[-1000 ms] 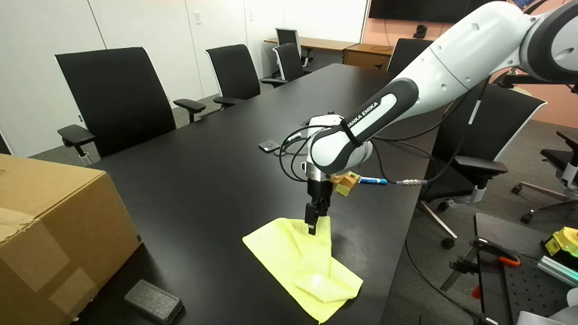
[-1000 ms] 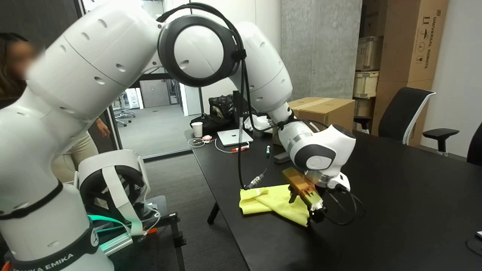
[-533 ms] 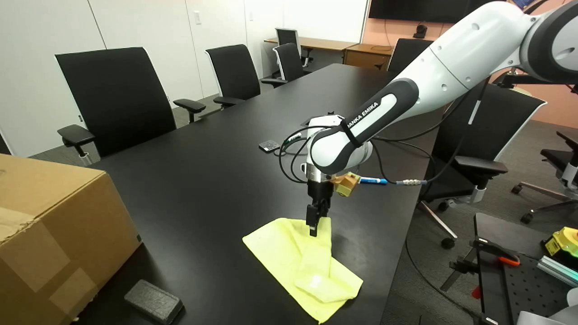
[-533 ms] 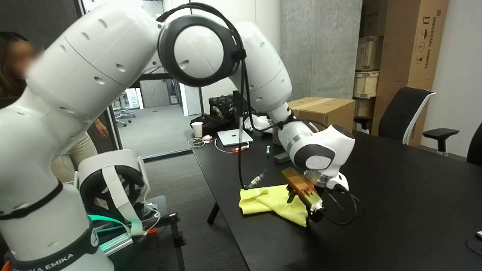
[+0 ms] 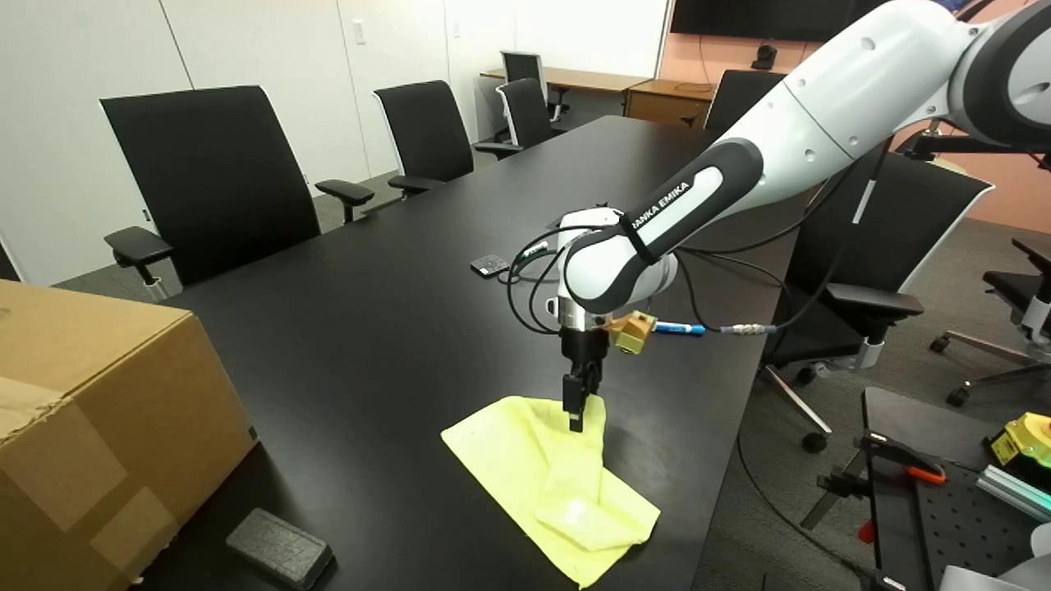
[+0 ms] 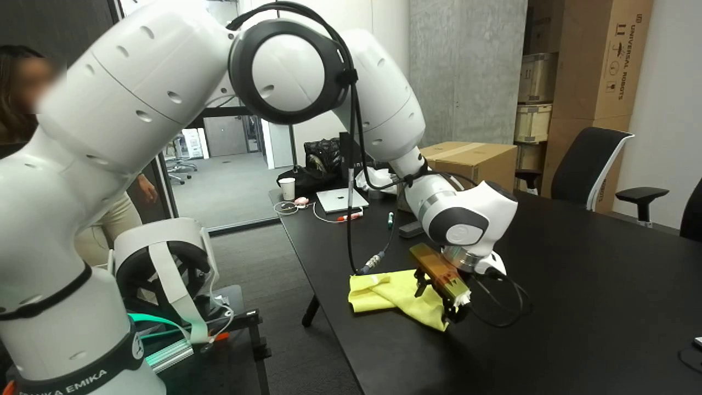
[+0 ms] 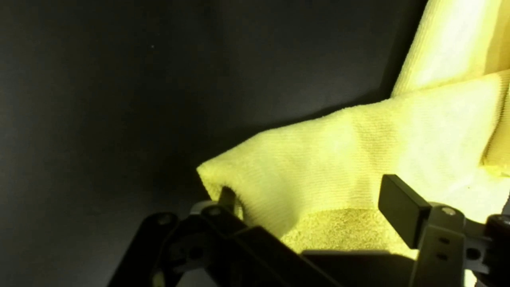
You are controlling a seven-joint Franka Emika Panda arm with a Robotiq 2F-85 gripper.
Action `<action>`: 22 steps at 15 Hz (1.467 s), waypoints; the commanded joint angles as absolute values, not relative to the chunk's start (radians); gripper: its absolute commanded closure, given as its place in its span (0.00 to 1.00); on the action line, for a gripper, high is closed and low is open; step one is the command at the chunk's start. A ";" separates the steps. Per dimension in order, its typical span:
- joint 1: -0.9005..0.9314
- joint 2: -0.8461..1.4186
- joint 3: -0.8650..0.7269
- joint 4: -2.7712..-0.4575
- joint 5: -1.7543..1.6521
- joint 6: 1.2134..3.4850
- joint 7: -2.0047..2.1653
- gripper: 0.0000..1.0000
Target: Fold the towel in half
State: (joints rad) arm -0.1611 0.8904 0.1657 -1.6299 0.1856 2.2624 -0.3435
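Note:
A yellow towel (image 5: pixel 513 460) lies on the dark table in both exterior views (image 6: pixel 392 293), with a strip folded over itself and some wrinkles. My gripper (image 5: pixel 580 410) is over the towel's far end in an exterior view. In the wrist view the gripper (image 7: pixel 310 199) is open, fingers wide apart. Its left finger sits at the towel's (image 7: pixel 318 167) folded corner, its tip partly tucked under or into the fold. Its right finger is over the towel. The gripper (image 6: pixel 434 305) also shows open in an exterior view. Contact of the right fingertip cannot be told.
A cardboard box (image 5: pixel 123 443) and a dark grey block (image 5: pixel 279 548) are on the table. A blue marker (image 5: pixel 680 328) lies behind the gripper. A laptop (image 6: pixel 341 201), a cup (image 6: pixel 287 188) and a green marker (image 6: pixel 390 220) are farther along. Cables hang from the arm.
The gripper has shifted slightly across the towel's end, to the right in an exterior view. The towel's corner by the finger has moved slightly with it; the rest of the towel looks unchanged.

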 commanded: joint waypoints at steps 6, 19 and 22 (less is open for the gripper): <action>-0.154 0.879 0.165 -1.614 0.171 2.204 -0.389 0.79; -0.095 0.794 0.136 -1.608 0.081 2.112 -0.362 0.90; -0.053 0.777 0.137 -1.562 0.049 2.096 -0.346 0.91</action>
